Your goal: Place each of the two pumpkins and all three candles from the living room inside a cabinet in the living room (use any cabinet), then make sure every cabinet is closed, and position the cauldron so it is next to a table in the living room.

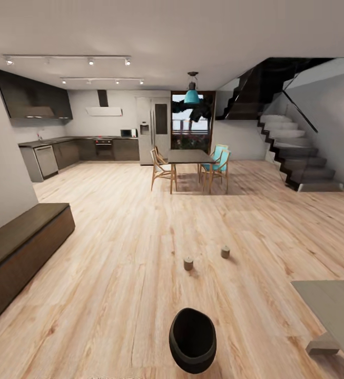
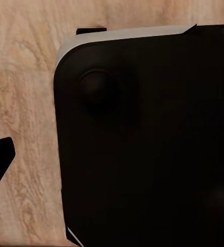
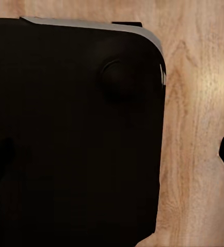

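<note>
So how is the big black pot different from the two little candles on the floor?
The cauldron is black, the candles dull brown. The cauldron is far bigger and wide-mouthed; the candles are short solid stubs. The cauldron sits nearer the robot, the candles farther off. All stand on the wooden floor.

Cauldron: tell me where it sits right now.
In the head view the cauldron stands on the wooden floor at the bottom centre, nearest the camera, with two candles beyond it and the grey table to its right, apart from it.

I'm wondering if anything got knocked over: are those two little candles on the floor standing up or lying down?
Both candles are standing upright on the wooden floor, flat tops facing up.
</note>
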You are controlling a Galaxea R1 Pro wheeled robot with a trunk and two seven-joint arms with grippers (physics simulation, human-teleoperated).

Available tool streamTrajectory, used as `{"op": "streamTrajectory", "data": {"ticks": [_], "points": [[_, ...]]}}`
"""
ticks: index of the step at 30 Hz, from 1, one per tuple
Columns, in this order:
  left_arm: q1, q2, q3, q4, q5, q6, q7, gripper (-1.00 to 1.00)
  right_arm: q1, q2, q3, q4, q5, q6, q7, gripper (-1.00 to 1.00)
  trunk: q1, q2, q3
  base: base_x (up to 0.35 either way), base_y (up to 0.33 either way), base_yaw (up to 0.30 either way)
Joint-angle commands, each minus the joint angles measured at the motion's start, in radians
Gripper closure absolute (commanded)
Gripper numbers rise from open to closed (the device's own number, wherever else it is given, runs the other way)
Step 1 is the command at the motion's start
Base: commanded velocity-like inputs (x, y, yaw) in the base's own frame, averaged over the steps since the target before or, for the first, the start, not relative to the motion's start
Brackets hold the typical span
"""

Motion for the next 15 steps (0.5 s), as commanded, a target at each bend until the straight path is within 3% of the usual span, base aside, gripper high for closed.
{"op": "streamTrajectory", "data": {"ticks": [1,5,15], "points": [[0.000,0.000,-0.001,0.000,-0.001,-0.003,-0.001,-1.00,0.000,0.000,0.000,0.001,0.001,-0.004,-0.001,-1.00,0.000,0.000,-0.001,0.000,-0.286,0.251],[0.000,0.000,-0.002,0.000,-0.001,-0.003,-0.001,-1.00,0.000,0.000,-0.003,0.001,-0.011,-0.003,-0.001,-1.00,0.000,0.000,-0.001,0.000,-0.274,0.112],[0.000,0.002,-0.002,-0.001,-0.001,-0.019,0.000,-1.00,0.000,0.000,-0.003,0.002,-0.012,-0.002,-0.001,-1.00,0.000,0.000,-0.001,0.000,-0.226,0.008]]}}
